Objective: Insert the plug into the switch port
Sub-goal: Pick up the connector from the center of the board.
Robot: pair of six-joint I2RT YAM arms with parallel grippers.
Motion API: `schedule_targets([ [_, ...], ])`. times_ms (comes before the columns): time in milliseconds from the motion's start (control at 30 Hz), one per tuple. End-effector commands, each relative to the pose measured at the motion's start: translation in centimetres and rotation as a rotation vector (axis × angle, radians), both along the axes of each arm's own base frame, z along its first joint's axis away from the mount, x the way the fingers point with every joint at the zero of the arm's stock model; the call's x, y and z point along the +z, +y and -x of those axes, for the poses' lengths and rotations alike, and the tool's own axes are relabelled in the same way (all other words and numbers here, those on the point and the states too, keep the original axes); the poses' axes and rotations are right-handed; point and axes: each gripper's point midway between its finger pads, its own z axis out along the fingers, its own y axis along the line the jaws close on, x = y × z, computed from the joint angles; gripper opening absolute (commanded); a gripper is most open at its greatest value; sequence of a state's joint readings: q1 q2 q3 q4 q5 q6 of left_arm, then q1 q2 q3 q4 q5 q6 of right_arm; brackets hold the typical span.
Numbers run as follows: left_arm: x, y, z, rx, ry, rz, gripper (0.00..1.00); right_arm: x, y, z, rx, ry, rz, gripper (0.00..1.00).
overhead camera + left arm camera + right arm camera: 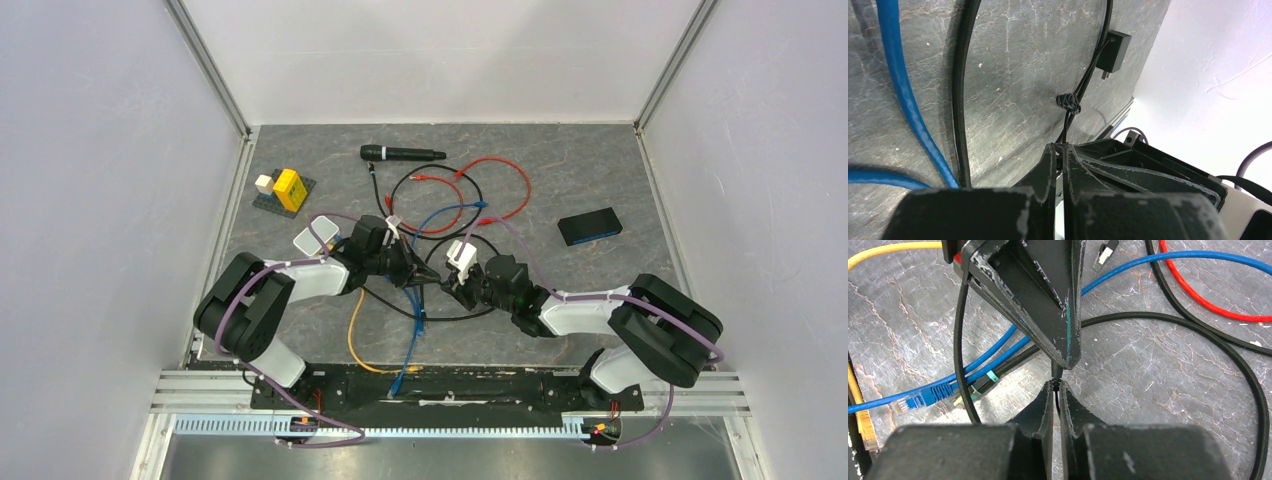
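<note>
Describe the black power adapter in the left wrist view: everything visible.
The power adapter is a small matte-black block, plastic by its look, lying flat on the grey marbled table near its edge. A short metal prong sticks out of its near end. A thin black cord runs from it, passes a knotted bundle and reaches the left gripper, shut on it.

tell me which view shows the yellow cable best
Top external: the yellow cable shows nearly its whole curve. Right wrist shows only a stretch at top left and its plug end at the left edge. Left wrist shows none of it.
</note>
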State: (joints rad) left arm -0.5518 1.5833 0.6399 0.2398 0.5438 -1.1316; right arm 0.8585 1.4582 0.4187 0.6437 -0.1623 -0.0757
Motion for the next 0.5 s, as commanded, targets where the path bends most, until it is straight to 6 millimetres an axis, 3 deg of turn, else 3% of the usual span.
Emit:
schedule_targets([
  [0, 1.6, -0.2, 0.0, 0.017, -0.022, 0.040, 0.03, 3.3, 1.6, -1.0, 0.019, -0.072, -0.094, 0.07],
  [100, 1.4, -0.1, 0.0, 0.024, -0.017, 0.034, 0.04, 3.5, 1.7, -1.1, 0.020, -0.075, -0.099, 0.10],
  [167, 1.4, -0.1, 0.0, 0.025, -0.015, 0.036, 0.06, 3.6, 1.9, -0.9, 0.035, -0.078, -0.106, 0.00],
  [200, 1.4, -0.1, 0.0, 0.026, -0.014, 0.035, 0.08, 3.7, 2.0, -0.8, 0.044, -0.081, -0.113, 0.00],
  [333, 1.5, 0.7, -0.4, 0.033, -0.035, -0.023, 0.40, 4.1, 1.3, -1.3, -0.009, -0.101, -0.122, 0.00],
  [400, 1.3, 2.5, -0.9, 0.054, -0.047, -0.133, 0.49, 4.2, 0.5, -1.8, -0.046, -0.107, -0.113, 0.00],
  [467, 1.2, 5.5, -1.4, 0.098, -0.048, -0.301, 0.53, 4.4, -0.2, -2.1, -0.073, -0.111, -0.119, 0.00],
])
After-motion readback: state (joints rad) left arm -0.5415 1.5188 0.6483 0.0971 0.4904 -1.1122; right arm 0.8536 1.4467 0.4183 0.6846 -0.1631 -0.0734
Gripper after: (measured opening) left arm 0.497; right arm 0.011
